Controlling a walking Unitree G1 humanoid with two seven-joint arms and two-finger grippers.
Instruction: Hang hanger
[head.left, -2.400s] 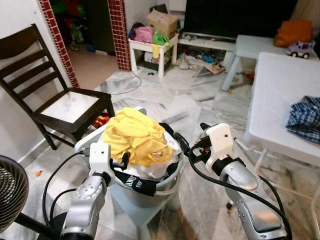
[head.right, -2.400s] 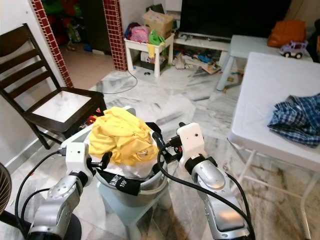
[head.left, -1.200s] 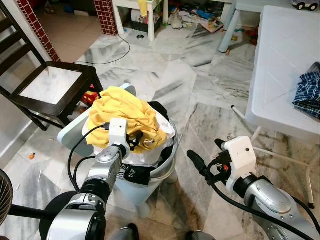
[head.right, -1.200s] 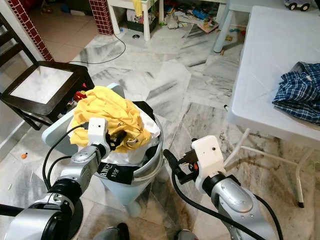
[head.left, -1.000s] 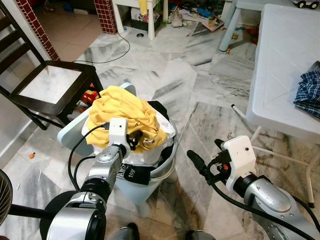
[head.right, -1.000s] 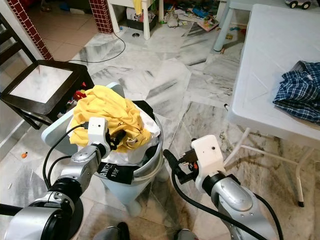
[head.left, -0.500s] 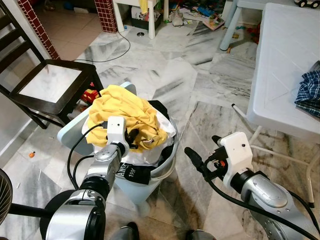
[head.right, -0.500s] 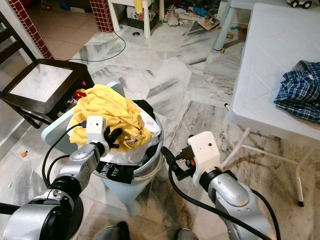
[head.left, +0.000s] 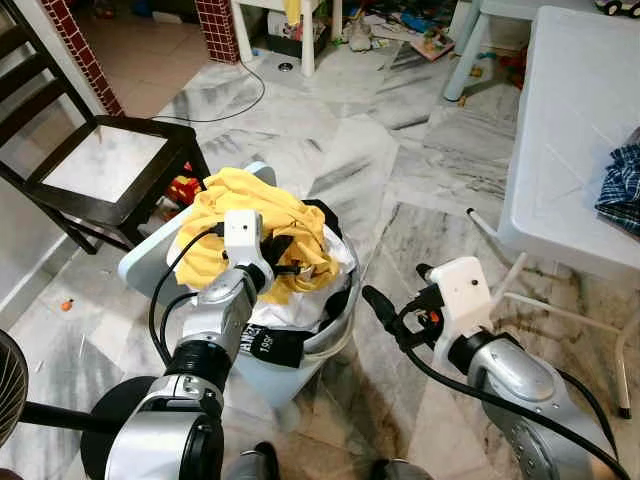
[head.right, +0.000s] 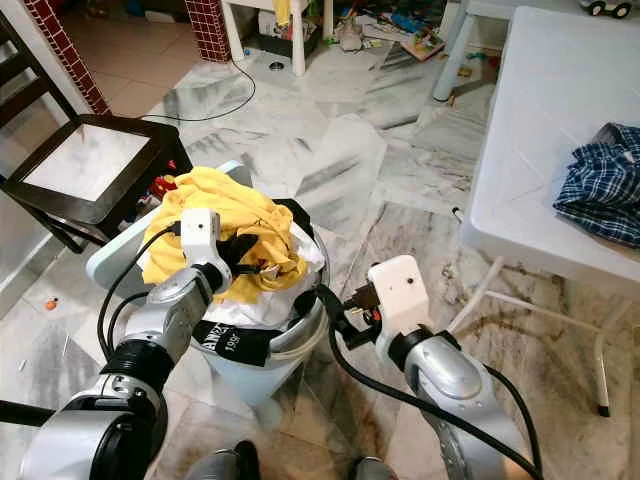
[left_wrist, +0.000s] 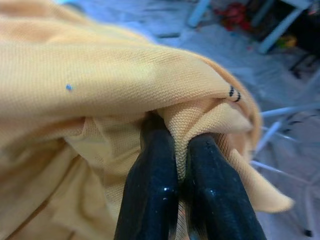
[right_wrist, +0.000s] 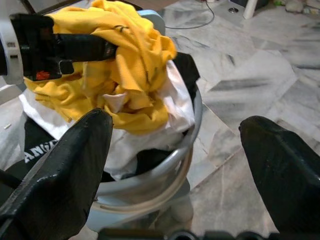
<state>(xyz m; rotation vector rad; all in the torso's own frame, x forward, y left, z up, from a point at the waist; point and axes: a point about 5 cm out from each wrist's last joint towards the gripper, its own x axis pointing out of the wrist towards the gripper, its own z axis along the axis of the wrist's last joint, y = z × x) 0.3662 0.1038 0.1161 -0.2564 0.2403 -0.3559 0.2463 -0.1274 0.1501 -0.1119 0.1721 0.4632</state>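
Note:
A yellow shirt (head.left: 250, 215) lies heaped on top of a round grey laundry basket (head.left: 338, 318), over a white cloth (head.left: 335, 262) and a black garment with white lettering (head.left: 262, 343). My left gripper (head.left: 288, 250) reaches over the heap from the near-left. In the left wrist view, the left gripper (left_wrist: 181, 142) is shut on a fold of the yellow shirt (left_wrist: 100, 75). My right gripper (head.left: 398, 290) hovers just right of the basket rim, open and holding nothing. In the right wrist view, its fingers (right_wrist: 65, 170) spread wide and face the yellow shirt (right_wrist: 135, 60).
A dark wooden chair (head.left: 100, 170) stands at the left. At the right, a white table (head.left: 575, 110) holds a blue plaid shirt (head.left: 625, 190). A fan (head.left: 15, 385) is at the near left. Marble floor stretches beyond the basket toward cluttered low white furniture (head.left: 300, 30).
The camera tipped downward early on. My left gripper has pushed further onto the yellow shirt toward the middle of the heap. My right gripper has moved down a little, still beside the basket rim.

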